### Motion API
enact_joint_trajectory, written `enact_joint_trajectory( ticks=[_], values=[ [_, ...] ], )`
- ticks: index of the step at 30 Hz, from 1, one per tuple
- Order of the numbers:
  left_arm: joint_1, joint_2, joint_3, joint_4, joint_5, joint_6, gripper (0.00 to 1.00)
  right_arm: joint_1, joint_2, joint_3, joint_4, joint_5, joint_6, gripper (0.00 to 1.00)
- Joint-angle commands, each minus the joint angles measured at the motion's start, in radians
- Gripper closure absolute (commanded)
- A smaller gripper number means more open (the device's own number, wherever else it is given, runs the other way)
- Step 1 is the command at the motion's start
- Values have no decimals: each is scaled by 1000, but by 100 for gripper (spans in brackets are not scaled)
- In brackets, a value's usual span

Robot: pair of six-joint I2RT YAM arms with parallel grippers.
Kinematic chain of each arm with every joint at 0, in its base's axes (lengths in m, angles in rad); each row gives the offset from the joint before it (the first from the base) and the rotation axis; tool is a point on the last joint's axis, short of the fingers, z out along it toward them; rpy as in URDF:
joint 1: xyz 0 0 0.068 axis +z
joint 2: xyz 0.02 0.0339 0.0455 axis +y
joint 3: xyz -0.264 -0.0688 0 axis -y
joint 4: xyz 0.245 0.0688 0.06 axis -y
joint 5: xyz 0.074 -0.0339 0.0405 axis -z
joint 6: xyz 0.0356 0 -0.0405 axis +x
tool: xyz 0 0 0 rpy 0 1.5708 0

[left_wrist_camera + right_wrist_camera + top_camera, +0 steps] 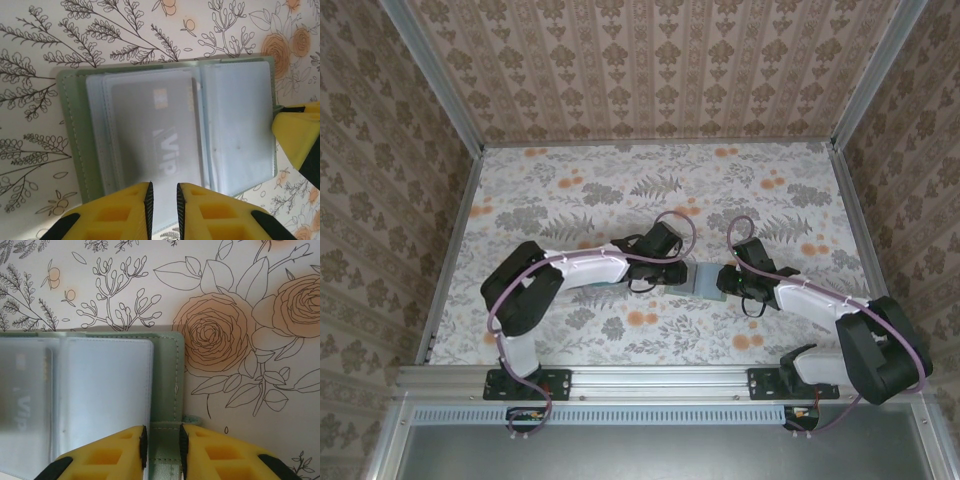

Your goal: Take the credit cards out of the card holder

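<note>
Card holder (703, 281) lies open, inside up, flat on floral cloth (30, 50) mid-table, btwn the two wrists. Left wrist view: sage cover (70, 150) under a stack of frosted sleeve leaves. One credit card (150, 135) shows through the top leaf of the L panel, w/ "VIP" lettering and a small gold patch. It looks grey through the plastic. Any further cards: can't tell, leaves overlap. L gripper (164, 205) is drawn in to a narrow slit on the near edge of that leaf. Whether the card itself is in the pinch or only sleeve film, can't tell. R gripper (163, 432) is part open over the green closing tab (165, 460) at the holder's outer edge, so it does not act as the anchor. Handling, est.: the card is stiff, thin, very light and smooth-faced, so it should slide if pulled straight along the pocket and bind if cocked. The sleeves are soft, floppy film, and a pinch through the film drags the whole leaf, not the card. The holder is light w/ little grip on the cloth, so it will follow any pull unless the tab is held firm. Best hold, prob.: the card's exposed short edge at the pocket mouth, pads on both faces, draw in-plane. Mouth side not clear from these views. Risk: the leaf lifts or the holder folds shut.
</note>
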Motion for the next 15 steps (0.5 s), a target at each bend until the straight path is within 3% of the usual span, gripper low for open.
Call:
enact_joint_trajectory(
  ticks=[1,15],
  values=[
    [5,29,29,-48,-15,19,78,-1,19,15,-25,-20,11,73],
    [5,-1,13,-69,-56,20,72,-2,24,17,-25,-21,11,73]
  ],
)
